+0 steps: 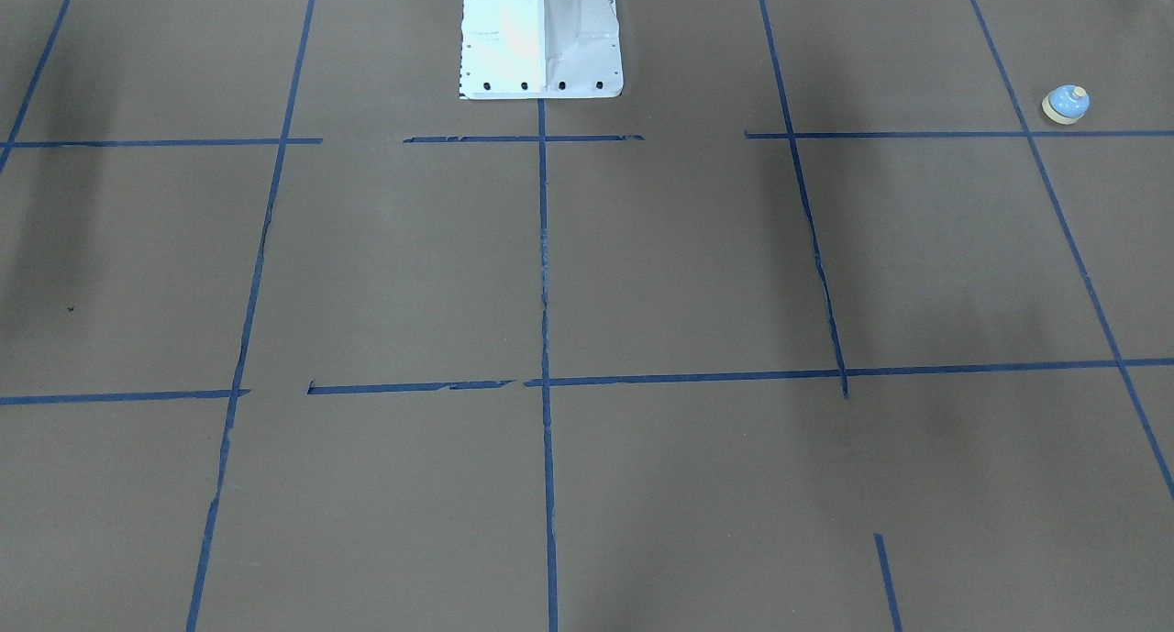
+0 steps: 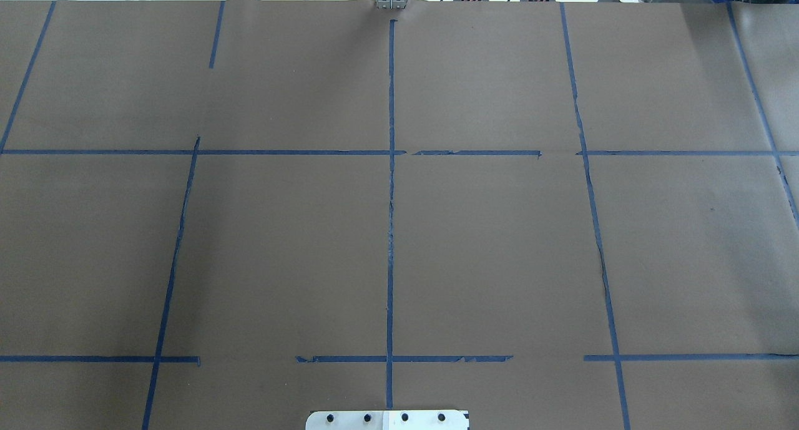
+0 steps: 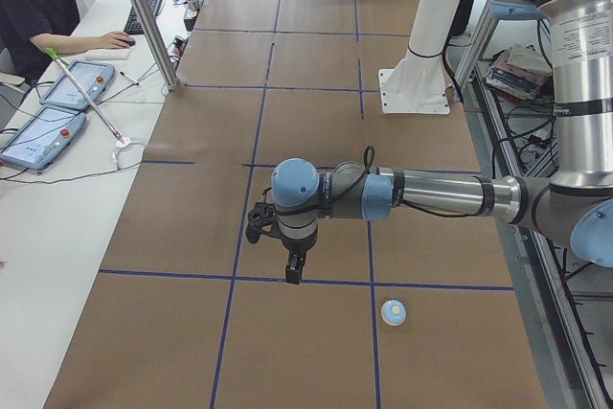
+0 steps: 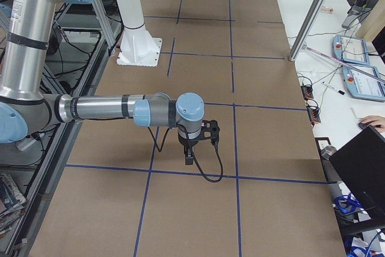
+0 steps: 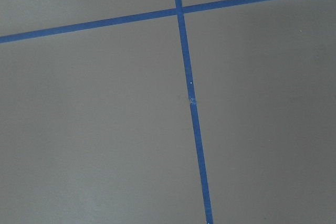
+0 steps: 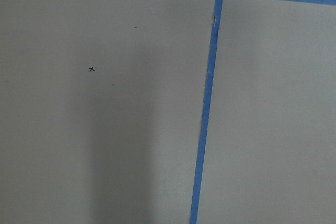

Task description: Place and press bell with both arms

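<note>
While the bell (image 1: 1066,104) sits alone at the upper right of the front-facing view, just above a blue tape line (image 1: 899,135), the left arm (image 3: 441,195) and the right arm (image 4: 102,108) reach out over the counter (image 1: 688,265) and touch nothing. In the left side view the bell lies in the lower middle of the frame. The left end effector (image 3: 294,273) hangs above the counter up and to the left of it, clearly apart. In the right side view the right end effector (image 4: 189,159) hovers in mid-frame, and the bell is a small dot at the top edge, well apart. Whether the fingers of either end effector are apart or together cannot be told: only the side views show them, and the wrist views show bare counter and tape. The step in hand appears to be the left arm's reach for the bell. To do it well, the fingers should spread wider than the cream base ring, centre over the dome and lower straight. They should close low on the ring, not on the smooth dome or the button, keeping the bell upright for setting down where the right arm can press it
</note>
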